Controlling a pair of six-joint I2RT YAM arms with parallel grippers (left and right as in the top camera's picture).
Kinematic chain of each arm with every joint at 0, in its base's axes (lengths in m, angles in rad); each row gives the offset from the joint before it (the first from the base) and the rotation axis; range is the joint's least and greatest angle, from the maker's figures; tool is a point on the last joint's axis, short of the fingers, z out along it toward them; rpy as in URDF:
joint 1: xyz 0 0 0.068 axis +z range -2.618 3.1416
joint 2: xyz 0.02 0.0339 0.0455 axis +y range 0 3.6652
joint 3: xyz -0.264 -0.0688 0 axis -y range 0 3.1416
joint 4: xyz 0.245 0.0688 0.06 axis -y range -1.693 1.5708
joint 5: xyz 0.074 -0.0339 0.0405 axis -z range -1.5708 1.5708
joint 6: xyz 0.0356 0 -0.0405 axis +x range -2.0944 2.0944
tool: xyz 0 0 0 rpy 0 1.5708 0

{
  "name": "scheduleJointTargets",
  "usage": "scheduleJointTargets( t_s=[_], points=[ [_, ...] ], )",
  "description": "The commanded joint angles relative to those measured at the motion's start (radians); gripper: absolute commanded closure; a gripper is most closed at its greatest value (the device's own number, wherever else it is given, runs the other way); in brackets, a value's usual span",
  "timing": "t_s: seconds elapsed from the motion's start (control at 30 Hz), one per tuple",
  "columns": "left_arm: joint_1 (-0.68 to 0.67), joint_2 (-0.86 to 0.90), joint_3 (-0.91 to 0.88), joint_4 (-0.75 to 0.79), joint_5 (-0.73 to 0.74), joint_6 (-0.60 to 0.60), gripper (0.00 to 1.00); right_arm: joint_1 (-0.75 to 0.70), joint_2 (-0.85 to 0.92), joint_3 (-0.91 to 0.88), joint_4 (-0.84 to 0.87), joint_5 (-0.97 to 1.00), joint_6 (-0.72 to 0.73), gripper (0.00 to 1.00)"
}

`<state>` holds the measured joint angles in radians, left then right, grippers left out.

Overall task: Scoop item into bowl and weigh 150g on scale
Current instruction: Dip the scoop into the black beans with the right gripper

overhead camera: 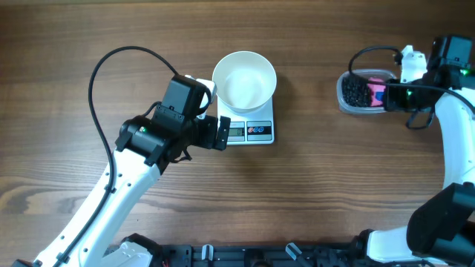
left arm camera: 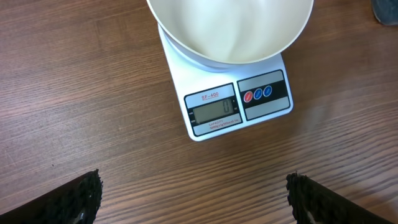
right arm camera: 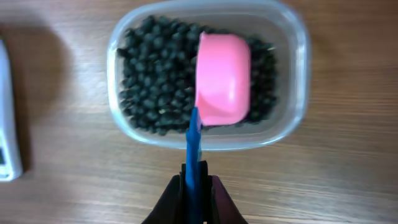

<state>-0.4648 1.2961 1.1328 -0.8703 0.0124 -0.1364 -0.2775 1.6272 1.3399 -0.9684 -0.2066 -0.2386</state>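
We hold the scoop (right arm camera: 222, 78) over the beans (right arm camera: 149, 74).
Our right gripper (right arm camera: 198, 186) clenches its blue handle (right arm camera: 193, 143); our left gripper (left arm camera: 194, 196) hangs released near the scale (left arm camera: 217, 118), which bears the bowl (left arm camera: 230, 31).

The only readable stuff is on the scale (left arm camera: 267, 111). There's a little label (left arm camera: 209, 96) saying "SF-400" right above the grey display (left arm camera: 214, 112), and the display itself shows a single "0". There's tiny print under the display too, but it's too small to make out.
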Motion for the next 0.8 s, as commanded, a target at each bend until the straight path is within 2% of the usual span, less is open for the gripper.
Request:
scheduleJointTargets(
  t_s=[0.0,0.23,0.3,0.63,0.7,0.77],
  points=[
    [0.002,0.004,-0.001,0.003,-0.002,-0.009,0.0,0.005,0.019,-0.034,-0.025,-0.111,-0.019,0.95],
    [0.002,0.004,-0.001,0.002,-0.002,-0.009,0.0,-0.027,0.019,-0.034,-0.032,-0.112,-0.016,0.96],
    [0.002,0.004,-0.001,0.003,-0.002,-0.009,0.0,-0.057,0.019,-0.034,-0.03,-0.176,-0.023,0.96],
    [0.002,0.004,-0.001,0.002,-0.002,-0.009,0.0,-0.07,0.019,-0.079,0.044,-0.301,0.06,0.96],
    [0.002,0.004,-0.001,0.003,-0.002,-0.009,0.0,-0.07,0.019,-0.079,0.011,-0.301,0.115,0.96],
    [0.002,0.004,-0.001,0.003,-0.002,-0.009,0.0,-0.07,0.019,-0.079,-0.011,-0.293,0.105,0.96]
  ],
)
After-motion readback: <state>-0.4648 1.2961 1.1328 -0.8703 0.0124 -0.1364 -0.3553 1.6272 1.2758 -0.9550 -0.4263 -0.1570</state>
